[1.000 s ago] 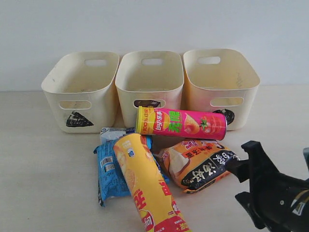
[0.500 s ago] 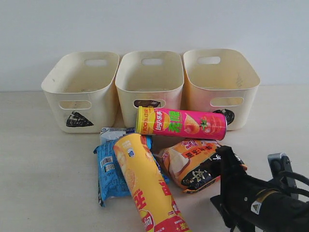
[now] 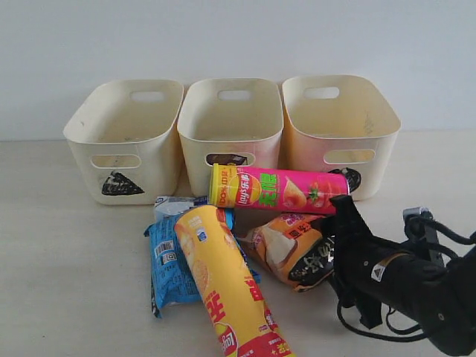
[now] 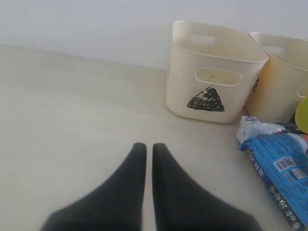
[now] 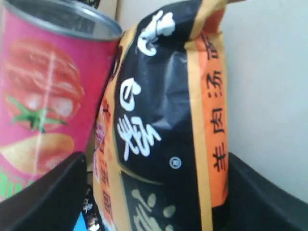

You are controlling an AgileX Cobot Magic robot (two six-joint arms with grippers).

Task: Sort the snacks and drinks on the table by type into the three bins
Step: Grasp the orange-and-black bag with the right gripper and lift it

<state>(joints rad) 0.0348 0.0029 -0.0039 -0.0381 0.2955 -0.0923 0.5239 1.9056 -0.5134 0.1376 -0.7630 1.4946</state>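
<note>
Right arm [image 3: 401, 286] — matte black, looped cables [image 3: 448, 230], white label [image 3: 377, 271]; left fingers [image 4: 120, 195] tapered, black.

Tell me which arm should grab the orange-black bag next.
Right. The right gripper straddles the orange-black bag, a finger on each side. The left gripper is shut over the table near the triangle bin, away from that bag.

A plain pale grey-white wall [image 3: 238, 37] spans the upper part of the exterior view, edge to edge.
</note>
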